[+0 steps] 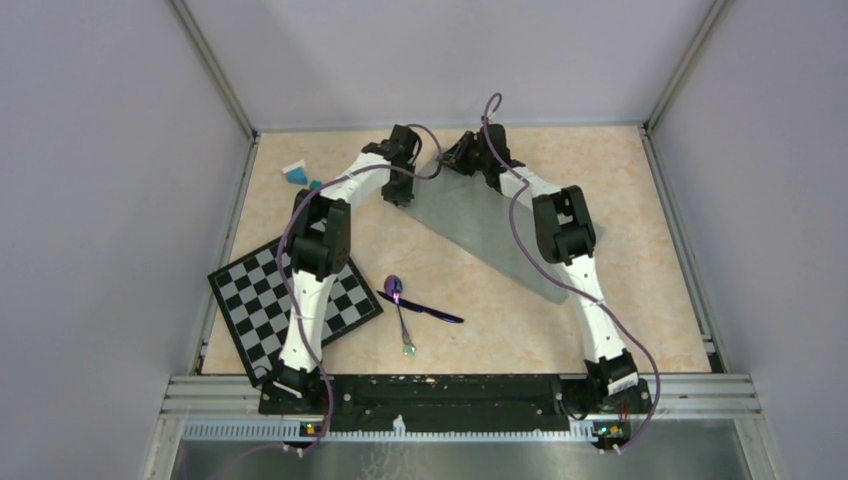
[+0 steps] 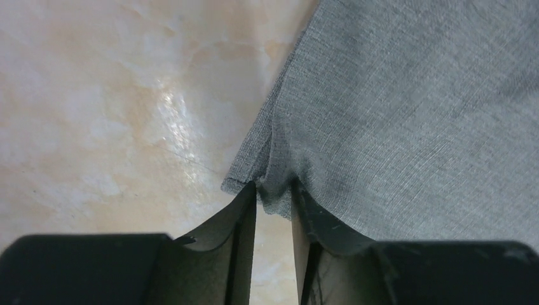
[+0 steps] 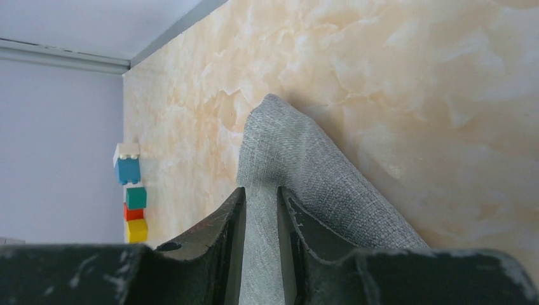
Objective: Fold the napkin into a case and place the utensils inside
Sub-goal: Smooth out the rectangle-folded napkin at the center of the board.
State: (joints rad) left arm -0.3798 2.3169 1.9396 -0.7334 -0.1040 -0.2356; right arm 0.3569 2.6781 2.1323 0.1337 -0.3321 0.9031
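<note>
The grey-green napkin [image 1: 480,225] lies spread as a slanted sheet at the back middle of the table. My left gripper [image 1: 400,190] is at its left corner. In the left wrist view the napkin [image 2: 413,108] lies flat, its hemmed corner just reaches between the tips, and the left gripper [image 2: 274,190] stands slightly open. My right gripper [image 1: 447,160] is at the far corner. In the right wrist view it [image 3: 261,194] is slightly open around a raised fold of napkin [image 3: 305,165]. The spoon [image 1: 397,292] and the dark stick-like piece [image 1: 430,310] lie crossed near the front.
A black-and-white checkered board [image 1: 290,300] lies at the front left, partly under the left arm. Small coloured blocks [image 1: 297,175] sit by the left wall, and they show in the right wrist view as a stack of blocks [image 3: 130,190]. Walls close in the back and sides.
</note>
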